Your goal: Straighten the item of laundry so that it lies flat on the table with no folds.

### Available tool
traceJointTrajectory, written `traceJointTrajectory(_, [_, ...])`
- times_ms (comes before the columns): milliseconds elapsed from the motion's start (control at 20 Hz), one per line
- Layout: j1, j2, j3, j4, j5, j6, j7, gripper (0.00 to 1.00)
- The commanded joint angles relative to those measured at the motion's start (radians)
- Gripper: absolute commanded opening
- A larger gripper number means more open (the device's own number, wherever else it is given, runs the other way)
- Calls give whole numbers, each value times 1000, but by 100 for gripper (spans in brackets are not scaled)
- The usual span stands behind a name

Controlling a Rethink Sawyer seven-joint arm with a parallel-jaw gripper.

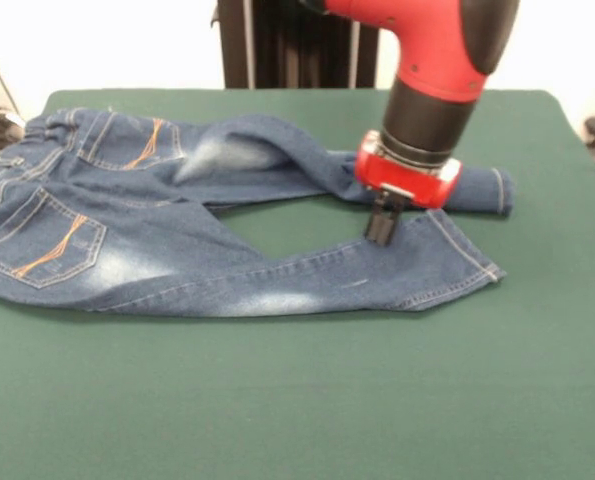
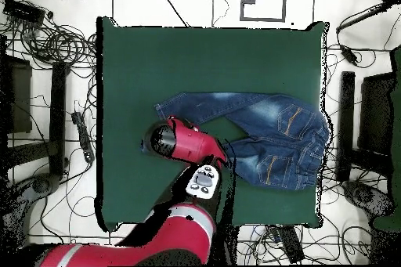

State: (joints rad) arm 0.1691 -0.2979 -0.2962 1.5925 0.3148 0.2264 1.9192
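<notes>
Your jeans (image 1: 177, 225) lie back side up on the table (image 1: 307, 400), waistband at one short edge and slightly over it in the front view, legs running toward the middle. The leg nearer the front-view camera lies fairly flat, its cuff angled outward. The other leg is twisted: a ridge of cloth rises just below the seat, and it crosses toward the first leg near the cuffs, leaving a patch of bare table between them.

Your gripper (image 1: 380, 228) is down over the inner edge of the nearer leg, close to its cuff, its dark tips at or just above the denim. The jaws are closed, but I cannot tell from either view whether they are pinching cloth; the arm hides them from overhead.

Risks, as judged from here:
- If the tips catch both legs at once, any drag will pull them together and close the gap rather than widen it.
- A pull toward the waistband would bunch the twisted leg further; the ridge calls for a pull outward along the leg.
- The waistband sits at the table edge, so a drag in that direction could slide the jeans off.
- A shallow pinch on thick denim may slip mid-drag and leave a fresh crease.
</notes>
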Motion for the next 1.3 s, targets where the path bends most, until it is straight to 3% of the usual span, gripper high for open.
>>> traceJointTrajectory(50, [-32, 8, 135, 86, -49, 11, 77, 0])
traceJointTrajectory(250, [-88, -20, 160, 89, -91, 36, 48, 0])
traceJointTrajectory(800, [-136, -116, 163, 117, -193, 125, 33, 0])
traceJointTrajectory(1300, [-125, -100, 146, 72, -194, 113, 91, 0])
